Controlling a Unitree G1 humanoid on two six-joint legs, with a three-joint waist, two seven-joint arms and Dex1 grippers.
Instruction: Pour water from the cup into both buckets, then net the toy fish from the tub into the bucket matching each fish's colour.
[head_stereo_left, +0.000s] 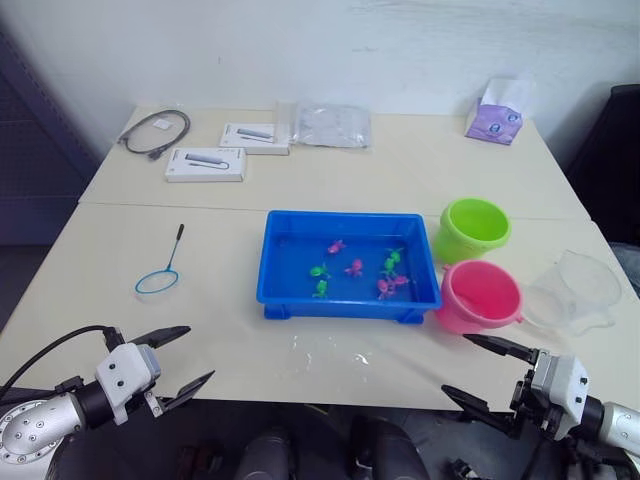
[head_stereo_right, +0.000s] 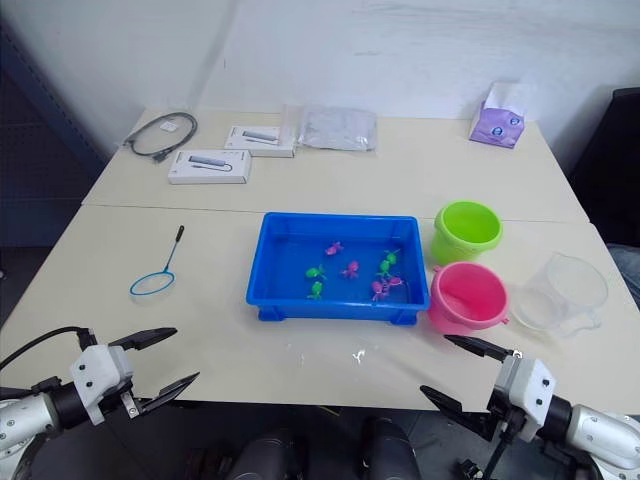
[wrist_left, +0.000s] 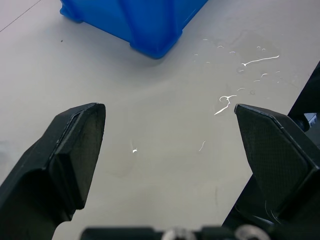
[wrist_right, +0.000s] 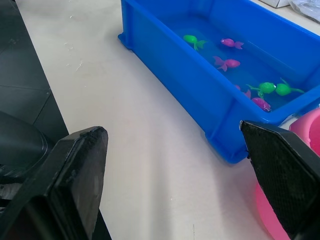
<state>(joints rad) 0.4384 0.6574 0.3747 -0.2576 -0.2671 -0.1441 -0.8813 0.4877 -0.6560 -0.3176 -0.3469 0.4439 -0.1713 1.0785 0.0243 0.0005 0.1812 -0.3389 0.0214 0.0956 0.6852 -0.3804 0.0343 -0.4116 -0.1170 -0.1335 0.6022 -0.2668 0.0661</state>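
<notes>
- Landmark: the tub (head_stereo_left: 283, 288), mid-table, holding shallow water (head_stereo_left: 300, 255) and the toy fish (head_stereo_left: 354, 268) — pink and green ones scattered across its floor.
- Green bucket (head_stereo_left: 473, 228) stands just beside the tub's far right corner; pink bucket (head_stereo_left: 480, 294) stands just beside its near right corner, apparently touching the tub wall.
- Cup (head_stereo_left: 575, 292) sits to the right of the pink bucket, farther from the tub, upright.
- Net (head_stereo_left: 162, 272) lies flat on the table well to the left of the tub, hoop toward the near edge, handle pointing away.
- Left gripper (head_stereo_left: 178, 358): released, fingers spread wide, holding nothing. It hovers at the near table edge, left of the tub's near left corner and nearer than the net, apart from both.
- Right gripper (head_stereo_left: 489, 372): released, fingers wide apart, empty. It sits at the near edge, just in front of the pink bucket, not touching it; the cup is off to its right.
- Spilled droplets (head_stereo_left: 330, 352) lie on the table in front of the tub's near wall.
</notes>
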